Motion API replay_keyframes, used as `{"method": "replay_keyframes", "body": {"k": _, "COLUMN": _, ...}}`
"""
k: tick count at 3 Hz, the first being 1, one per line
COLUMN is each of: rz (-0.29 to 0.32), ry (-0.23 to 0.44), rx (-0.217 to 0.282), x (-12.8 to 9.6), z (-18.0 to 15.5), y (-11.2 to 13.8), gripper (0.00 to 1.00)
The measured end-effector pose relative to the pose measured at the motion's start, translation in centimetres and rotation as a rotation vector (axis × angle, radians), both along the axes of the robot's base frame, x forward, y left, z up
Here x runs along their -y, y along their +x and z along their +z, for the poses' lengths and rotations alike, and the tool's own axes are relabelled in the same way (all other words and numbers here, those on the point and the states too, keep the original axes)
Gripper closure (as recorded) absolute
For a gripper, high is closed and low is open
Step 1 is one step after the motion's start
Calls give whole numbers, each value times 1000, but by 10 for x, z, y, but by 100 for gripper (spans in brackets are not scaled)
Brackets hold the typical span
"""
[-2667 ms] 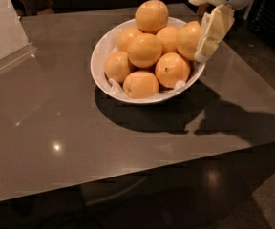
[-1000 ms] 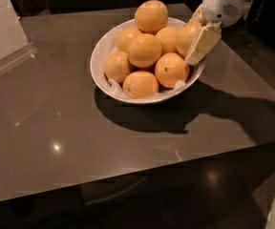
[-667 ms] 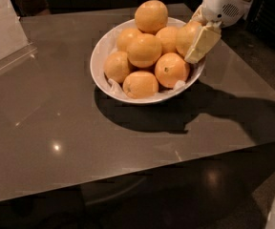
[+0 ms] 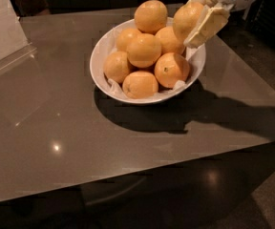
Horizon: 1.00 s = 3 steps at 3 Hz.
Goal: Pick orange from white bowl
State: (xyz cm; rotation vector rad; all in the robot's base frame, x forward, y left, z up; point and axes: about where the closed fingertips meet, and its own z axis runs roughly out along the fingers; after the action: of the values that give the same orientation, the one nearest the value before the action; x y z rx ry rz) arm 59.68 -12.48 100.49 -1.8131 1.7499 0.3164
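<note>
The orange (image 4: 184, 17) is clamped in the gripper (image 4: 195, 26) over the white bowl (image 4: 100, 56), at its right rim. Lifting seems under way; a straight upward withdrawal is called for.

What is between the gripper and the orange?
Nothing. In the camera view, the gripper clasps the orange directly, touching its skin, over the right side of the white bowl.
</note>
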Motion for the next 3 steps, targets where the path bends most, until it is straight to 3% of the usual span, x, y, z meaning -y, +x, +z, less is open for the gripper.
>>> {"method": "replay_keyframes", "body": {"k": 1, "rz": 29, "ry": 146, "rx": 46, "x": 2, "z": 37, "y": -37, "gripper": 100}}
{"method": "replay_keyframes", "body": {"k": 2, "rz": 25, "ry": 286, "rx": 21, "x": 6, "z": 36, "y": -73, "gripper": 100}}
{"method": "replay_keyframes", "body": {"k": 3, "rz": 21, "ry": 368, "rx": -55, "x": 7, "z": 19, "y": -100, "gripper": 100}}
